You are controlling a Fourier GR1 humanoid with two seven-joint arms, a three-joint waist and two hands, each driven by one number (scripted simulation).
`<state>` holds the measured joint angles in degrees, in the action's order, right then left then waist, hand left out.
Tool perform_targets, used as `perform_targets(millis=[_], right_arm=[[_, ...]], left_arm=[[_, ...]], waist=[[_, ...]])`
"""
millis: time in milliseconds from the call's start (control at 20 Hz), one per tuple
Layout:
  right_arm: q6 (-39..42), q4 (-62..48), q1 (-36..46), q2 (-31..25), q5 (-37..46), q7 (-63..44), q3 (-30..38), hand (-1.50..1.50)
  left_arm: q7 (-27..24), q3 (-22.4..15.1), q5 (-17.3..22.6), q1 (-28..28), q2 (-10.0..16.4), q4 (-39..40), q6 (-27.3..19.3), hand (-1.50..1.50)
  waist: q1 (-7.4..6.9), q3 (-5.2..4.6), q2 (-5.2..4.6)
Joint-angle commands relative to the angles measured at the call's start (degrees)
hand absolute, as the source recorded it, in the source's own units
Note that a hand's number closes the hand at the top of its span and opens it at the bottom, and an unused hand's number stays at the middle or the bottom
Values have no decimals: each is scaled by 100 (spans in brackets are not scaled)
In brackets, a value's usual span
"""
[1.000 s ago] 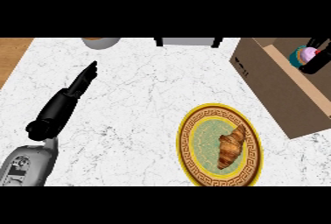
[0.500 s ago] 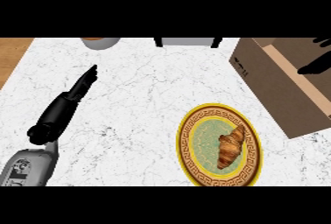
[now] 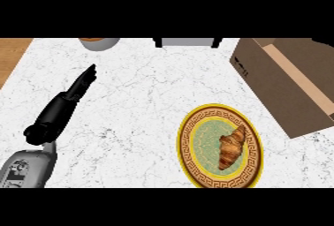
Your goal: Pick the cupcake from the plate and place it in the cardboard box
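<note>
The cardboard box (image 3: 287, 84) lies open at the right of the marble counter, its inside partly showing. No cupcake is visible anywhere. A yellow patterned plate (image 3: 195, 152) in front of the box carries a croissant (image 3: 231, 148). My left hand (image 3: 75, 90) rests open on the counter at the left, fingers straight and pointing away, far from the plate and the box. Only a dark sliver of my right hand (image 3: 324, 41) shows at the top right corner, above the far end of the box.
A bowl (image 3: 99, 43) and a grey object (image 3: 187, 42) sit at the counter's far edge. A wooden surface (image 3: 13, 53) borders the counter at the left. The box reaches past the right edge of the view.
My right hand held the cupcake over the box a second ago. It has since risen toward the top right corner, and the cupcake is out of sight. The left hand has not moved.
</note>
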<state>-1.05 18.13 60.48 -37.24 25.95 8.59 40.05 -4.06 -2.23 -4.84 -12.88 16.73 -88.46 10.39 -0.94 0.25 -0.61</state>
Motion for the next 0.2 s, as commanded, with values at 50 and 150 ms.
perform_targets(millis=[50,150], right_arm=[[-94,-78,-202,-315,-687,177,679,-150],[-425,-125,-429,-278,-763,535,777,-150]], left_arm=[[266,60,26,-329,-38,77,13,0],[247,9,-29,-219,-80,-100,-23,0]], waist=[[-4,-11,-6],[-79,-9,-16]])
